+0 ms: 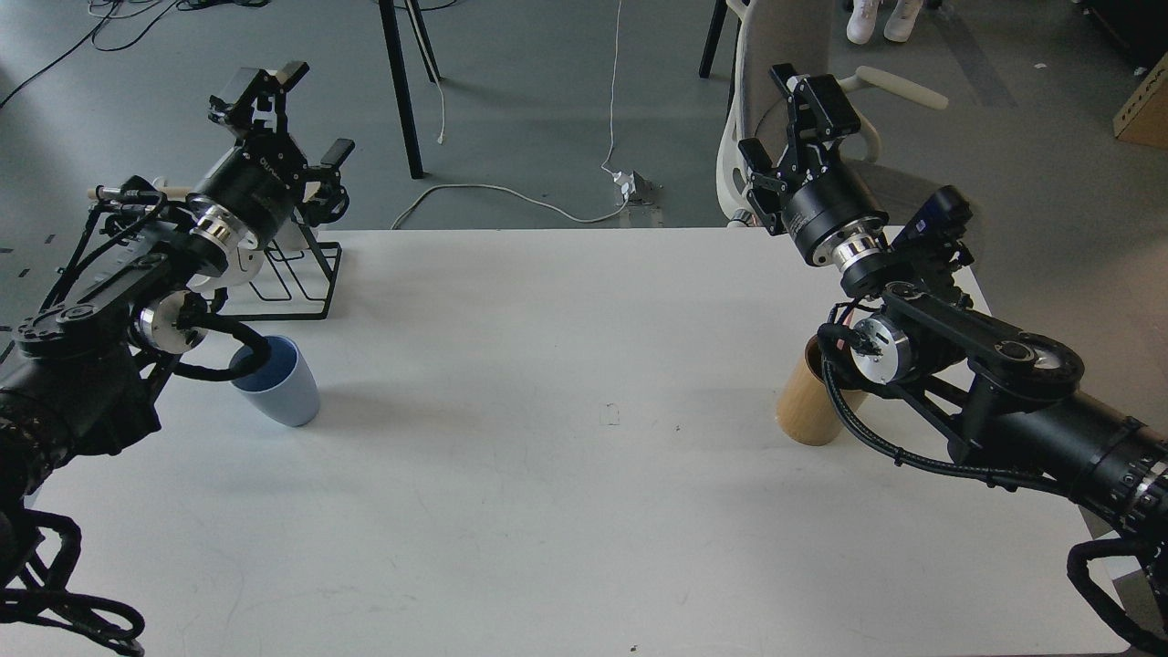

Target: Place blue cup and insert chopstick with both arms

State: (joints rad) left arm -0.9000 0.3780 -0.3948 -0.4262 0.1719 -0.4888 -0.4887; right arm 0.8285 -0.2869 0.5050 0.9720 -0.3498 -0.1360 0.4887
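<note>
The blue cup (pixel 283 392) stands upright on the white table (pixel 566 365) at the left. A cable of my left arm crosses its rim. My left gripper (pixel 306 114) is raised well above and behind the cup, past the table's far edge, open and holding nothing. My right gripper (pixel 792 123) is raised at the far right, also beyond the far edge, with its fingers spread and nothing between them. The chopstick is not in view.
A tan wooden cylinder holder (pixel 803 406) stands at the right, half hidden by my right arm. A black wire rack (pixel 301 274) with a white mug (pixel 242 265) sits at the back left behind my left arm. Chairs and cables lie on the floor beyond.
</note>
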